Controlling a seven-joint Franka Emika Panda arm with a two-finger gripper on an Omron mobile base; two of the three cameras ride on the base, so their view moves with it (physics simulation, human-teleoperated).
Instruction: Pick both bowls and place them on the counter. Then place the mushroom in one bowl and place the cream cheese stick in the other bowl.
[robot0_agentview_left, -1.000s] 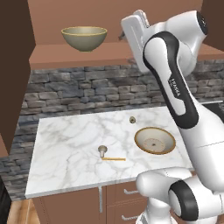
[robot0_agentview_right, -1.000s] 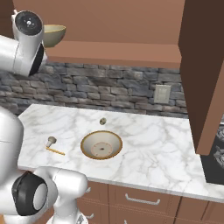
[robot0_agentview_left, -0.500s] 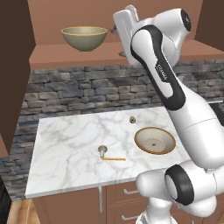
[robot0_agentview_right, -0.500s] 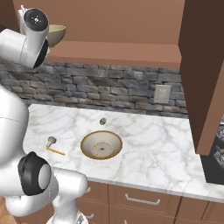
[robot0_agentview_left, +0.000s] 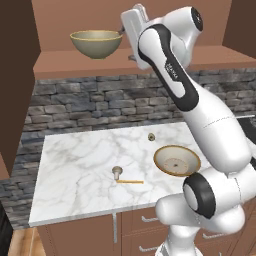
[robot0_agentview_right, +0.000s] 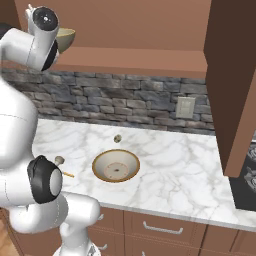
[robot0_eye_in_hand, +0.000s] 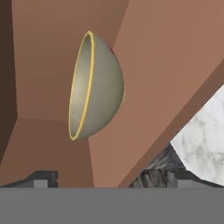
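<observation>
- The gripper (robot0_agentview_left: 123, 31) is raised to shelf height with its fingers spread wide and nothing between them, just beside the rim of the deep olive bowl (robot0_agentview_left: 96, 43).
- In the hand view the two dark fingertips (robot0_eye_in_hand: 43, 178) stand far apart, with that bowl (robot0_eye_in_hand: 94, 85) ahead of them and not touched.
- The deep bowl stands upright on the brown wooden shelf (robot0_agentview_left: 75, 62) above the stone wall (robot0_agentview_left: 90, 102).
- Below, the shallow beige bowl (robot0_agentview_left: 176, 160) sits on the marble counter (robot0_agentview_left: 80, 160).
- The mushroom (robot0_agentview_left: 117, 172) stands on the counter left of that bowl, with the yellow stick (robot0_agentview_left: 130, 181) lying just beside it.
- A small dark knob (robot0_agentview_left: 151, 136) rests farther back on the counter.
</observation>
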